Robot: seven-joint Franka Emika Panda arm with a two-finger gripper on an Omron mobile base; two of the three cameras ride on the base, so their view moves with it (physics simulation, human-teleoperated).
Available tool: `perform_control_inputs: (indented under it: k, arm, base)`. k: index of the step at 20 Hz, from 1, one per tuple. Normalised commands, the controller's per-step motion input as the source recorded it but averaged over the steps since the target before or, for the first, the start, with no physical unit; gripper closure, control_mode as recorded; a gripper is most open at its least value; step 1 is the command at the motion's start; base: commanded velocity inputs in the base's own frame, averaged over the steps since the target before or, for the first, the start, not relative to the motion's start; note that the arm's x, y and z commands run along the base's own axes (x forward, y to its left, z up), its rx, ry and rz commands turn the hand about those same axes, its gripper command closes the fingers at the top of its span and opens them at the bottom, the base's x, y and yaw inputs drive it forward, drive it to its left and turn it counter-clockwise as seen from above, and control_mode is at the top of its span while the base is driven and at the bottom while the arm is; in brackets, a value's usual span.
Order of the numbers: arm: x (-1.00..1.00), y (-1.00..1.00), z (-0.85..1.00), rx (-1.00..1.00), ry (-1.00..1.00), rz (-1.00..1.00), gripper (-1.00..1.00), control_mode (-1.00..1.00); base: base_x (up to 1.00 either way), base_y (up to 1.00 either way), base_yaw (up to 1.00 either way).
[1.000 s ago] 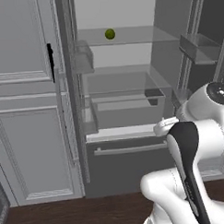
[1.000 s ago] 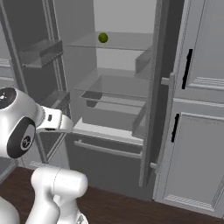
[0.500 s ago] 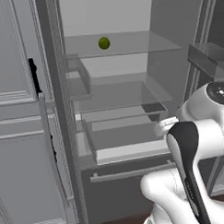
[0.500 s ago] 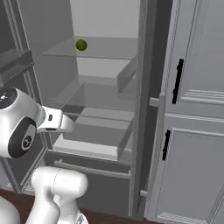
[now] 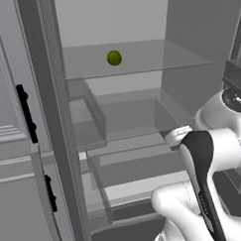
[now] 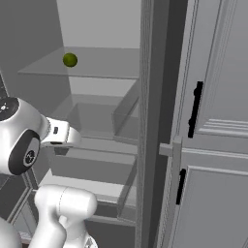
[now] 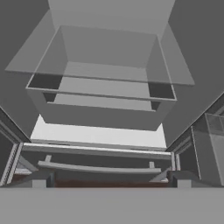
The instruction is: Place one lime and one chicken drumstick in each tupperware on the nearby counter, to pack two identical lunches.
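One lime, a small yellow-green ball, rests on a glass shelf high inside the open fridge. In the hand view my gripper is open, its two dark fingertips far apart with nothing between them. It looks down at a pushed-in clear fridge drawer, well below the lime's shelf. The chicken drumstick, the tupperware and the counter are out of view.
The drawer sits inside the fridge below the shelves. A fridge door bin hangs at the right. Grey cabinet doors with black handles flank the fridge on both sides.
The base has driven closer to the fridge, so both base views shifted and the interior and lime look larger. The gripper has stayed open.
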Motion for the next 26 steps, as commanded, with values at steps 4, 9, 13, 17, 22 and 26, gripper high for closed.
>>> perform_control_inputs:
  k: [4,9,13,17,22,26]
  arm:
    - [0.21,0.15,0.03,0.0,-0.06,0.0,-1.0,-1.0]
    - [0.03,0.23,0.52,-0.01,-0.26,0.0,-1.0,-1.0]
    - [0.14,0.08,0.58,0.07,-0.17,0.0,-1.0,-1.0]
    - [0.31,0.01,0.61,0.13,-0.08,0.01,-1.0,-1.0]
    - [0.36,0.19,0.51,0.05,-0.09,0.06,-1.0,-1.0]
    - [0.25,0.23,0.4,0.0,-0.06,0.1,-1.0,-1.0]
  base:
    - [0.0,0.0,0.0]
    - [0.0,0.0,0.0]
    - [0.0,0.0,0.0]
    - [0.0,0.0,0.0]
    - [0.0,0.0,0.0]
    - [0.0,0.0,0.0]
